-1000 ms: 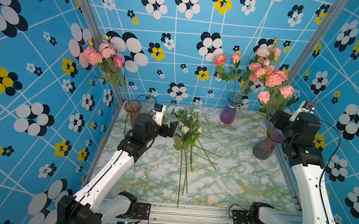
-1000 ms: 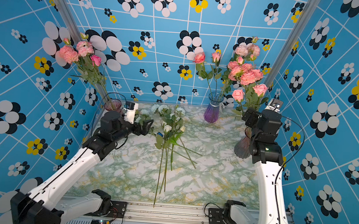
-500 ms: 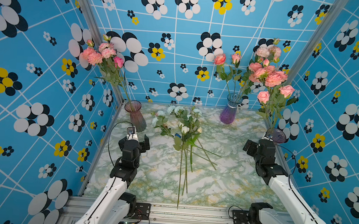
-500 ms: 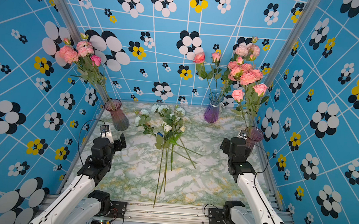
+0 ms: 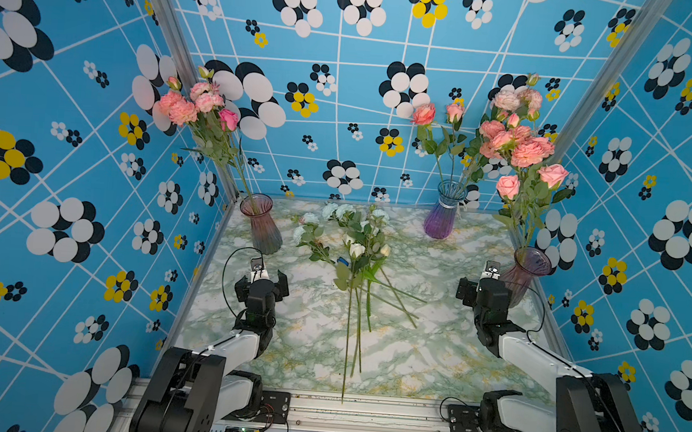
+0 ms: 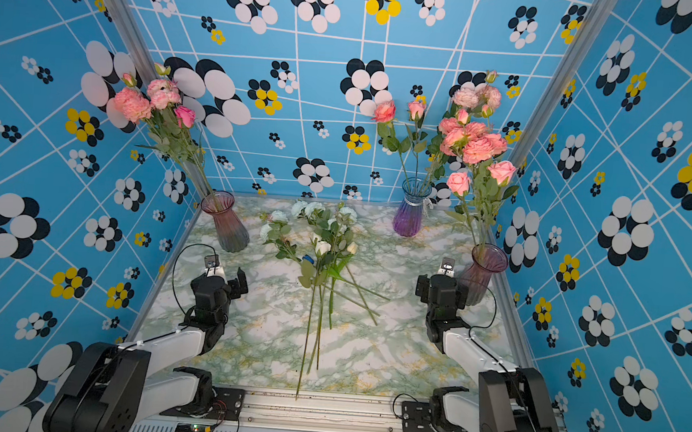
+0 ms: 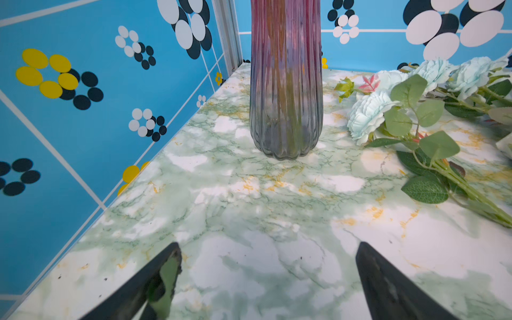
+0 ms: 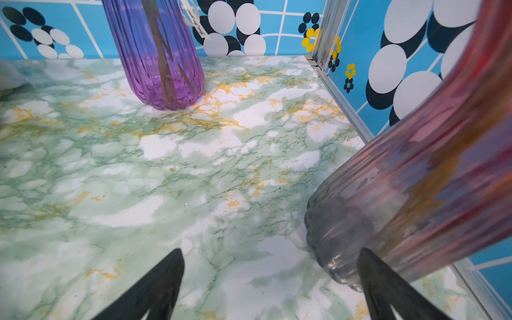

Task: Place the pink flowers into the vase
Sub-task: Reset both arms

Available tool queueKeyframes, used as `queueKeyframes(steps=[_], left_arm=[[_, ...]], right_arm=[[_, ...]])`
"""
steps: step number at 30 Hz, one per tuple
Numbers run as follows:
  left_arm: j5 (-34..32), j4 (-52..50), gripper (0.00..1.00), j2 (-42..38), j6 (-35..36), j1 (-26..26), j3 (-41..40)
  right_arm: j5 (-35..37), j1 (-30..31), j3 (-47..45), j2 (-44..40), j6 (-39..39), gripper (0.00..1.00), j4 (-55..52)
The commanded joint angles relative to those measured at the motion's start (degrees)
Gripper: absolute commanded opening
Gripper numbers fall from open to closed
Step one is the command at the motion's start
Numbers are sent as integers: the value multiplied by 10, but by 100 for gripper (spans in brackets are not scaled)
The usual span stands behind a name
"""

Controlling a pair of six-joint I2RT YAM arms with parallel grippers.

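Left wrist view: left end effector (image 7: 267,246) spread, empty, over the counter (image 7: 235,199), left vase (image 7: 285,83) dead ahead. Right end effector (image 8: 271,250) spread too, right vase (image 8: 415,180) beside its finger, maybe touching. All the pink flowers (image 5: 526,152) sit in vases beyond both, so job's done I reckon

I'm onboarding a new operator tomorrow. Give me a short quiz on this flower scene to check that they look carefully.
1. True or false: some pink flowers lie on the table.
2. How many vases hold pink flowers? A) one B) two C) three
3. Fill in: the left tool and the right tool are both ____ and hold nothing.

Key
1. False: only pale blue-white and cream flowers lie there.
2. C: the left pink vase, the purple vase and the right pink vase.
3. open
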Motion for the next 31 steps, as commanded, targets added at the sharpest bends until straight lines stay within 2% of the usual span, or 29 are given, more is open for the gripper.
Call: queueKeyframes(steps=[1, 5, 8, 10, 11, 13, 15, 16, 31], left_arm=[[50, 140, 100, 48, 2, 29, -4], [110, 265, 99, 150, 5, 50, -9], [144, 248, 100, 153, 8, 51, -6], [167, 311, 99, 212, 25, 51, 1], [182, 300, 100, 208, 25, 52, 3], [164, 178, 100, 172, 10, 54, 36], [173, 145, 100, 184, 26, 50, 67], [171, 100, 100, 176, 26, 48, 84], [157, 107, 100, 181, 37, 36, 87]], right_arm=[[-22, 3, -19, 37, -49, 99, 149], [-54, -5, -9, 82, -52, 99, 186], [-83, -23, -31, 138, -41, 99, 267], [-105, -39, -40, 158, -40, 99, 313], [-118, -43, -33, 151, -39, 99, 284], [-149, -63, -3, 149, -27, 99, 226], [-106, -64, 18, 148, -6, 99, 180], [-105, -64, 14, 150, -8, 99, 195], [-108, -64, 17, 150, -8, 99, 188]])
